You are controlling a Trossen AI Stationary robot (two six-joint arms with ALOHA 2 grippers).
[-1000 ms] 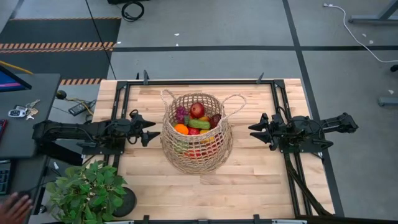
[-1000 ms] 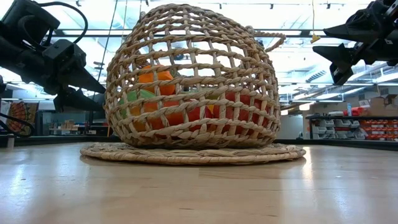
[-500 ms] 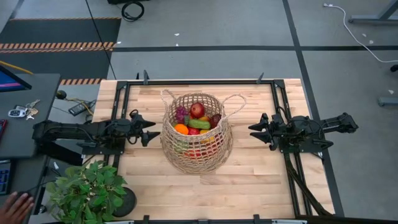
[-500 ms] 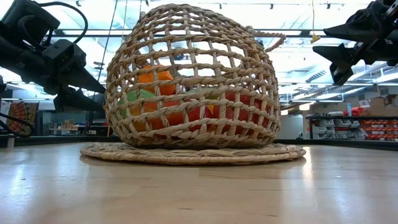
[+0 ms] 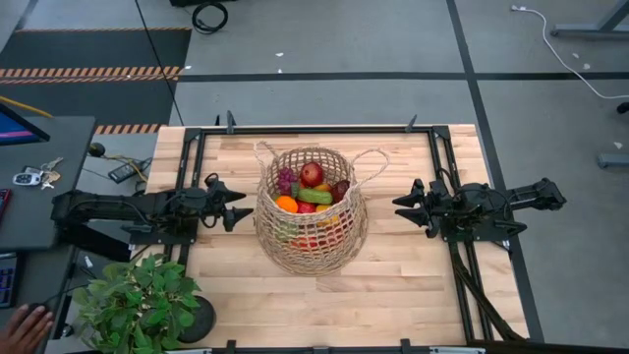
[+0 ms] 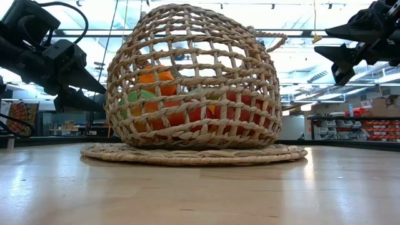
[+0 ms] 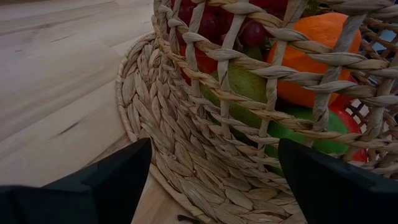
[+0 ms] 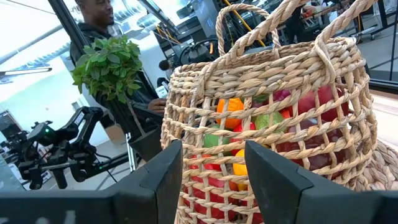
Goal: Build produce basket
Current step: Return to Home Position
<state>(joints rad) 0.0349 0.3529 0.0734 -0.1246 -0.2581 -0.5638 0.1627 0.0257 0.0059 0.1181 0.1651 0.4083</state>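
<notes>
The tan wicker basket [image 5: 313, 236] stands mid-table on a round woven mat [image 6: 194, 153]. It holds the produce: a red apple [image 5: 312, 175], an orange [image 5: 286, 204], a green cucumber [image 5: 314, 196] and purple grapes [image 5: 285, 180]. More fruit shows through the weave [image 7: 249, 93]. My left gripper [image 5: 239, 207] hovers open just left of the basket, its fingers pointing at the basket's belly [image 7: 211, 180]. My right gripper [image 5: 398, 210] hovers open a little right of the basket, also pointing at it [image 8: 211, 174]. Neither has anything between its fingers.
A potted green plant [image 5: 138, 300] stands at the table's near left corner. A person's hand [image 5: 25, 323] shows beyond that corner, off the table. A dark desk with keys [image 5: 29, 177] lies to the left. Bare wood [image 5: 314, 305] stretches between basket and near edge.
</notes>
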